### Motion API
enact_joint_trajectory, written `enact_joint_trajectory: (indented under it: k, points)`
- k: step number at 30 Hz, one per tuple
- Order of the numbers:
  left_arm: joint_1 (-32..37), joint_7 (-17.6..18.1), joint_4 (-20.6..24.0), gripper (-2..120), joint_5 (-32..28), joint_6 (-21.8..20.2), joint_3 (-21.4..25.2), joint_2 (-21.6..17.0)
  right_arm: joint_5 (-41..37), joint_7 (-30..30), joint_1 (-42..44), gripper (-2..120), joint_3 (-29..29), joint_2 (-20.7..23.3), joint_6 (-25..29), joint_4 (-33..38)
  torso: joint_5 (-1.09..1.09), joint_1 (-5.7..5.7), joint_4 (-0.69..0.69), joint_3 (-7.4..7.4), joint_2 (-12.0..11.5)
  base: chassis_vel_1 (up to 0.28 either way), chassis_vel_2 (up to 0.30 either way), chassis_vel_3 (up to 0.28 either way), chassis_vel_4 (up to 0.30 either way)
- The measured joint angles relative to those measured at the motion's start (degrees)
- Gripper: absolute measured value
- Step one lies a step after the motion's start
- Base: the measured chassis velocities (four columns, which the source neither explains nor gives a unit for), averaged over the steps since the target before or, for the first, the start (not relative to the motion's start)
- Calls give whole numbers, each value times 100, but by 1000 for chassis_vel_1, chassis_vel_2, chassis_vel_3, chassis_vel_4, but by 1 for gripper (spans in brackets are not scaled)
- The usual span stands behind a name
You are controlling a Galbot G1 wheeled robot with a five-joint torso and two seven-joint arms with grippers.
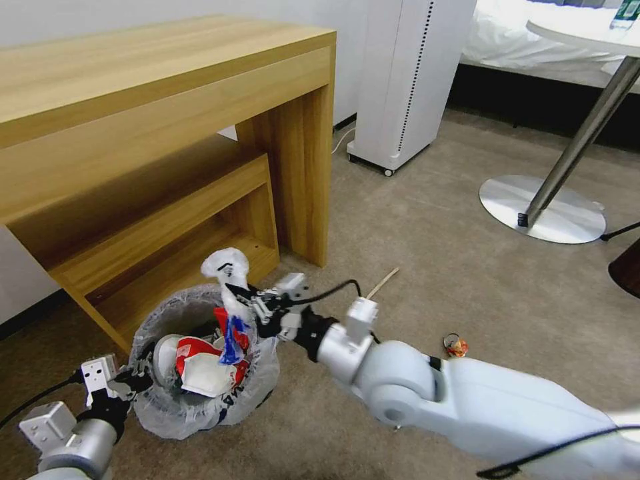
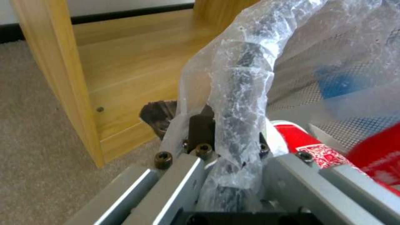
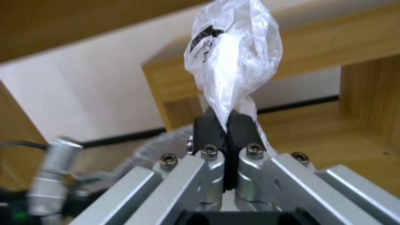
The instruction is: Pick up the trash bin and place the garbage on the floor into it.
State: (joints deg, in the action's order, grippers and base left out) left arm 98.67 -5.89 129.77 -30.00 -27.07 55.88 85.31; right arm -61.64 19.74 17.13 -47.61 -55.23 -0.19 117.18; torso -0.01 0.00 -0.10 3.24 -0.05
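White crumpled plastic wrapper (image 1: 225, 267) pinched in right tool (image 1: 248, 301), over trash bin (image 1: 200, 407) at 7 o'clock.
Left tool (image 1: 141, 377) clamps the bin's bagged rim; bin on beige carpet (image 1: 427, 227) beside wooden table (image 1: 133, 100); wooden stick (image 1: 383, 283), orange can (image 1: 457, 347) at 4 o'clock.

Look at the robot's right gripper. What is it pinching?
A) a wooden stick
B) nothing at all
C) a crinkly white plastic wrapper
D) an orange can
C: the right gripper is shut on a crumpled white plastic wrapper, held over the trash bin; the wooden stick and the orange can lie on the floor.
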Motion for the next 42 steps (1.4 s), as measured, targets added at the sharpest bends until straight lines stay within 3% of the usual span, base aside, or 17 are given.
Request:
enact_joint_trajectory:
  k: [5, 12, 24, 34, 38, 42]
  points:
    - [69, -3, 54, 1, -32, 37, 51, -16, -231, 337, -236, 0, -356, -457, -228, -582, 0, 0, -1, 0, 0, 0, 0, 0, 0]
    - [52, -2, 89, 1, -98, 37, 68, -62, -259, 499, -289, 0, -643, -951, -293, -833, 0, 0, -1, 0, 0, 0, 0, 0, 0]
    - [22, -1, 34, 1, -147, 48, 62, -98, -486, 836, -429, 0, -867, -1091, -527, -643, 0, 0, -2, 0, 0, 0, 0, 0, 0]
    - [117, -17, 27, 1, -150, 179, 62, -95, -1079, 1878, -362, 0, -956, -1782, -1167, -1090, 0, 0, -2, 0, 0, 0, 0, 0, 0]
    - [126, -26, 8, 1, -140, 210, 56, -88, -1260, 2331, -388, 0, -938, -1943, -1500, -1172, 0, 0, -1, -1, 0, 0, 0, 0, 0]
    - [141, -30, 8, 1, -140, 215, 59, -95, -1326, 2409, -378, 1, -907, -1977, -1607, -1195, 0, 0, -1, -1, 0, 0, 0, 0, 0]
